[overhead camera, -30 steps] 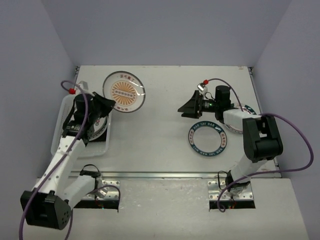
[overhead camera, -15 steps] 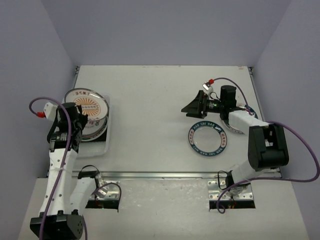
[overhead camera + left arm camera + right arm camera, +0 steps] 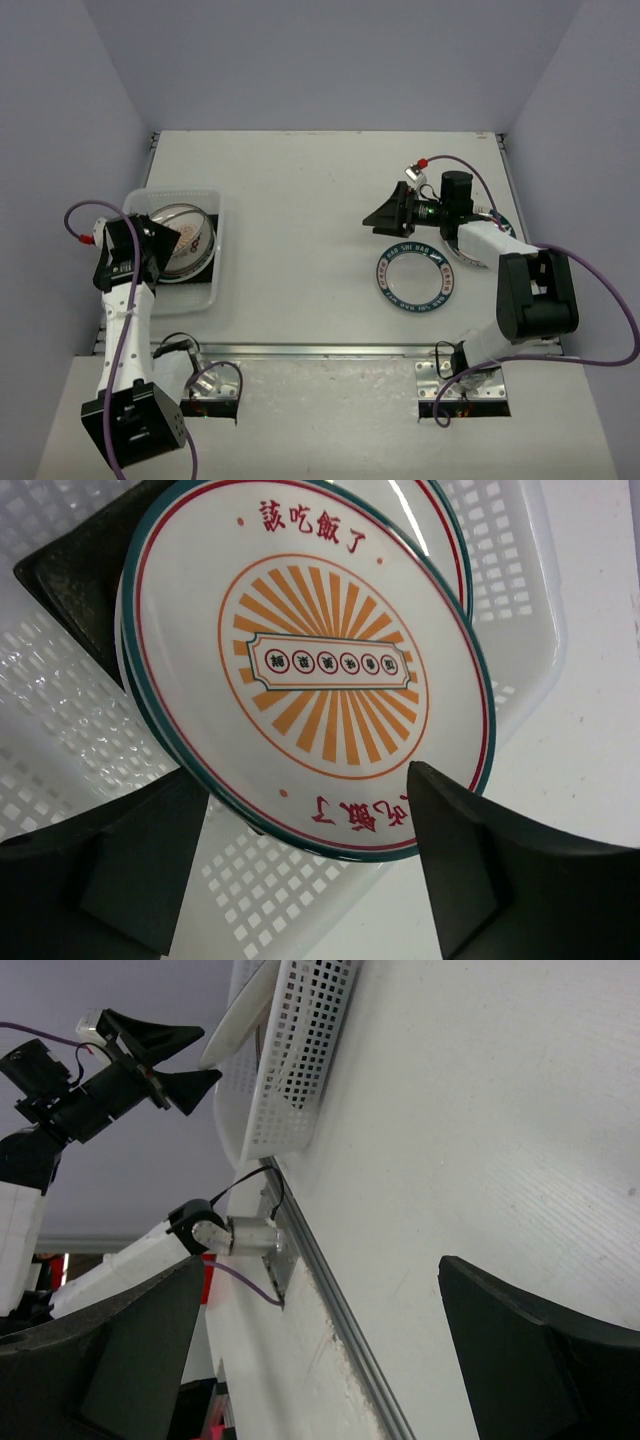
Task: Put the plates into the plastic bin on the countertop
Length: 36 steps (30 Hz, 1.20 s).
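The plastic bin stands at the left of the countertop and holds a stack of plates. An orange sunburst plate lies tilted on top of that stack, above a dark square plate. My left gripper hangs open over the bin's left side, its jaws wide on either side of the sunburst plate's lower rim without touching it. A white plate with a blue band lies on the right. My right gripper hovers open just behind it, holding nothing. Another plate is mostly hidden under the right arm.
The metal front edge of the countertop runs along the near side. Grey walls close in the left, back and right. In the right wrist view, the perforated bin and my left arm show far across the white surface.
The left arm swung the sunburst plate from the right of the bin onto the stack inside it, then opened its jaws and let go. The right arm has barely moved.
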{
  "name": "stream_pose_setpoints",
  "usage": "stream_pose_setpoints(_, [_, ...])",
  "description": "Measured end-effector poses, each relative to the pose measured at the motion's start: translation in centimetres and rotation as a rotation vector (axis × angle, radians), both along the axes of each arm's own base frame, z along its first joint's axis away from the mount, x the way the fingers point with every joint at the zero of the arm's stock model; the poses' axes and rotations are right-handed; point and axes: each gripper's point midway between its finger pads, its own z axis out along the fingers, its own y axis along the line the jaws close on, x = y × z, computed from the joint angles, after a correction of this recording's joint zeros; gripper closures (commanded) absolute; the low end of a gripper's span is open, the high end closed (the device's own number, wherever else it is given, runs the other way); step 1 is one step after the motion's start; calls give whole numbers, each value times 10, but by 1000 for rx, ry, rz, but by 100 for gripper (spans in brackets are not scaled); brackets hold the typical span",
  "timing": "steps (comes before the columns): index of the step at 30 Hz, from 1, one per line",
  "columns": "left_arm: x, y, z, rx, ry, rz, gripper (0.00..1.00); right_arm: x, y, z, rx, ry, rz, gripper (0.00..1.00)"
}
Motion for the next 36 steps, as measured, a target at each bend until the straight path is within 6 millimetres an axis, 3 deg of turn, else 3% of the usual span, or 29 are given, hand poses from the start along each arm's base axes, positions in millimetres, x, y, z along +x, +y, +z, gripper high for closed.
stream_pose_setpoints(13, [-10,-4,-26,-1,141,-81,0,0,-2,-5,-21,12,-14,1])
stream_pose_setpoints(18, [-6,-10,4,23,67,-133,0,1,-4,-13,-68,30,-29,1])
stream_pose_setpoints(21, [5,-26,28,12,-34,-238,0,5,-4,-18,-125,31,-50,1])
stream_pose_setpoints(25, [19,-68,59,-24,-207,-466,0,3,-2,-21,-228,13,-62,1])
stream_pose_setpoints(27, [22,-93,70,-20,-259,-574,0,-5,-1,-12,-255,-14,-64,1])
stream_pose_setpoints(32, [24,-184,76,-57,-300,-894,0,-25,-9,40,-274,-180,-141,1])
stream_pose_setpoints(36, [25,-258,55,-80,-260,-1071,0,-41,-32,86,-319,-332,-290,1])
